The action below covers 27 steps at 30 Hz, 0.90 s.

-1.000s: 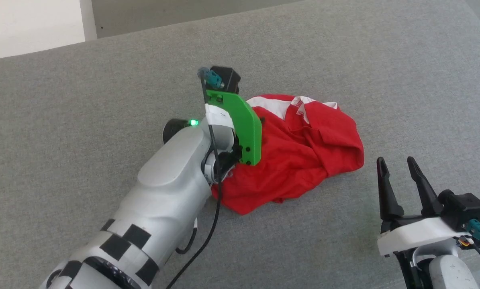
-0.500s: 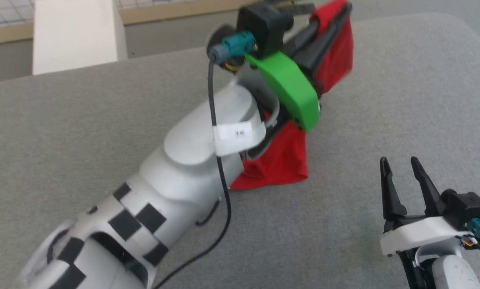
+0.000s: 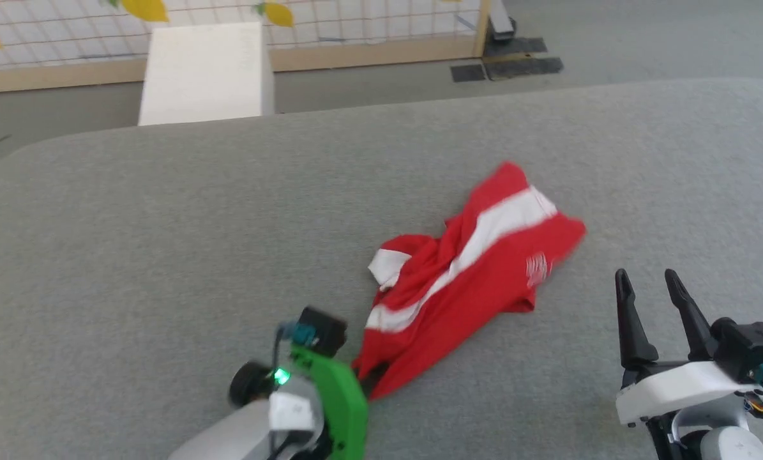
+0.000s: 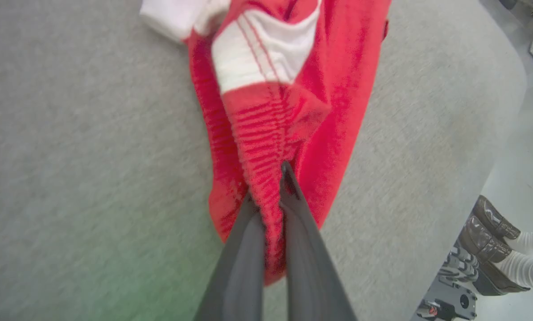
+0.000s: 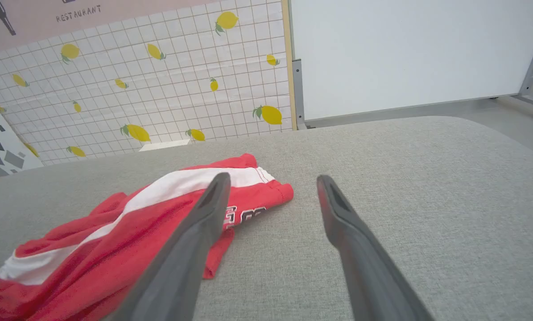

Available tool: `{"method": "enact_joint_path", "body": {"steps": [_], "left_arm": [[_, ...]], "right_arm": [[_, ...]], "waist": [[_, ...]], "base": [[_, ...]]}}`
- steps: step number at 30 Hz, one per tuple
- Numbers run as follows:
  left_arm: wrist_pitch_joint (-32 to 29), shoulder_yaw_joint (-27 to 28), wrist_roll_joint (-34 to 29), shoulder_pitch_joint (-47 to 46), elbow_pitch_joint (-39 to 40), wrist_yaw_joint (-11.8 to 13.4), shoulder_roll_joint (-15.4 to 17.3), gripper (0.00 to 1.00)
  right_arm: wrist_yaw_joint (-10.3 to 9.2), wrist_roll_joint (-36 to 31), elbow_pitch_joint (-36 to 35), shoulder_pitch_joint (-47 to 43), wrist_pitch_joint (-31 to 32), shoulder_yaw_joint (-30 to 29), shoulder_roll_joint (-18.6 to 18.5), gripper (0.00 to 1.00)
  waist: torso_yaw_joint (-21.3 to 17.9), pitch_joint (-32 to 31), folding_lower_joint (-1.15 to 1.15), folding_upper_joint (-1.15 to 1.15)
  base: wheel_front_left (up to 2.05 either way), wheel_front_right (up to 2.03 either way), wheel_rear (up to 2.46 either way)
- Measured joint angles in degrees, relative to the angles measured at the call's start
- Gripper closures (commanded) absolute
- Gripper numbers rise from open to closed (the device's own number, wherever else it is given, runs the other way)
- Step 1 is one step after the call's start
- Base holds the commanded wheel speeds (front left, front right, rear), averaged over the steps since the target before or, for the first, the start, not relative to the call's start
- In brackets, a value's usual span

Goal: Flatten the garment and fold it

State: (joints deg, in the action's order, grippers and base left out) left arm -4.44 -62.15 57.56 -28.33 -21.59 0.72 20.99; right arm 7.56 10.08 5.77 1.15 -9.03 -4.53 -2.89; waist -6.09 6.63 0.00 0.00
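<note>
Pinching the garment by its waistband, our left gripper is clamped tight.
We see it lying crumpled across the grey surface; our right gripper hovers beside it, jaws wide, holding nothing.

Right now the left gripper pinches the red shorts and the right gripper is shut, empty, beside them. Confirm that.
Not quite: the right gripper stands open, as the right wrist view shows. The left gripper does pinch the red shorts.
</note>
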Motion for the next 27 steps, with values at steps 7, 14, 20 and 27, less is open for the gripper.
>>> {"method": "enact_joint_path", "body": {"steps": [7,14,20,27], "left_arm": [[3.54,4.52,1.6,6.55,6.37,10.38,7.57,1.0],[13.34,10.23,2.86,12.12,7.84,15.53,8.2,0.0],[18.95,19.45,4.28,17.84,10.65,13.43,7.08,0.0],[19.23,34.97,-10.45,21.35,17.82,10.37,3.97,0.0]], "right_arm": [[0.0,-0.05,-1.21,-0.35,1.53,0.9,0.0,0.0],[0.0,-0.04,-1.71,-0.89,2.47,1.18,0.02,0.0],[0.0,-0.45,-3.55,-1.49,3.8,0.56,0.02,0.0],[0.0,-1.04,-5.81,-2.17,4.83,-0.2,0.01,0.0]], "waist": [[3.79,-1.52,0.0,0.0],[6.36,-2.82,0.0,0.0],[7.5,-3.7,0.0,0.0],[7.82,-3.52,0.0,0.0]], "base": [[0.0,0.0,0.0],[0.0,0.0,0.0],[0.0,0.0,0.0],[0.0,0.0,0.0]]}}
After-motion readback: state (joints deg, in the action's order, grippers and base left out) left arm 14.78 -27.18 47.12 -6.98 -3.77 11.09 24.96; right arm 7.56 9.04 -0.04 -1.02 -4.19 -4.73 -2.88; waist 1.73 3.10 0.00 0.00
